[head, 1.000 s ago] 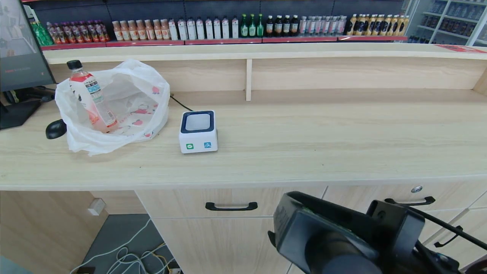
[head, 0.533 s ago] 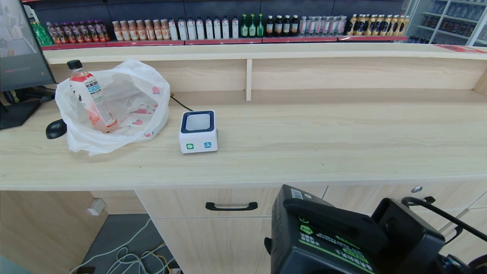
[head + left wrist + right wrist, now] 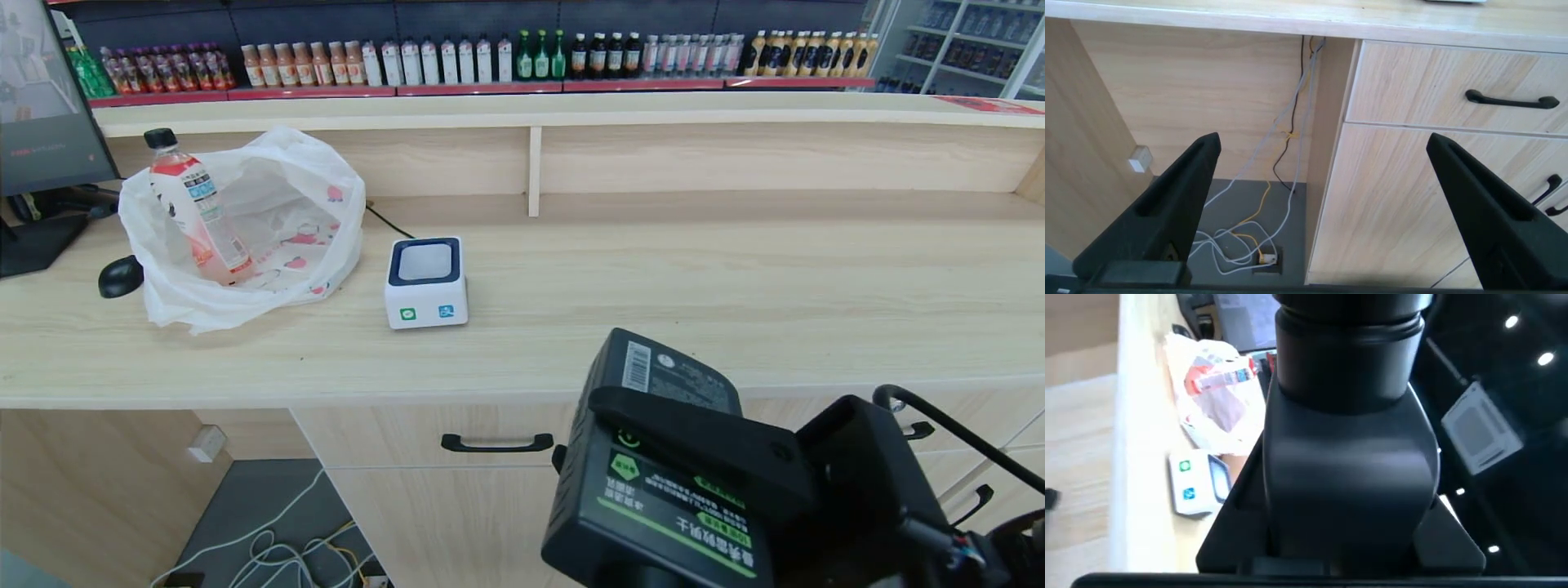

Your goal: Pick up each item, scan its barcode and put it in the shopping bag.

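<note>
**Black pack in right fingers; scanner lies ahead-left**

The right gripper (image 3: 694, 445) has its fingers (image 3: 702, 433) clamped across a black pack (image 3: 653, 514), held well above the surface (image 3: 653, 269) at its front edge; long axis points away from the robot, barcode (image 3: 636, 366) at the far end, facing up; scanner (image 3: 425, 282) sits forward-left, window up, so the label probably needs turning down; shopping bag (image 3: 326, 237) beyond holds a bottle (image 3: 198, 212); left gripper (image 3: 1323, 212) spread wide, empty.

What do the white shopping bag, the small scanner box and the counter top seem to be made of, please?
White printed shopping bag: thin plastic film, crumpled, with slightly see-through folds. White cube scanner box: hard smooth plastic, probably, with rounded moulded edges. Pale counter top: wood-grain surface, matt; laminate or veneer, cannot tell.
</note>
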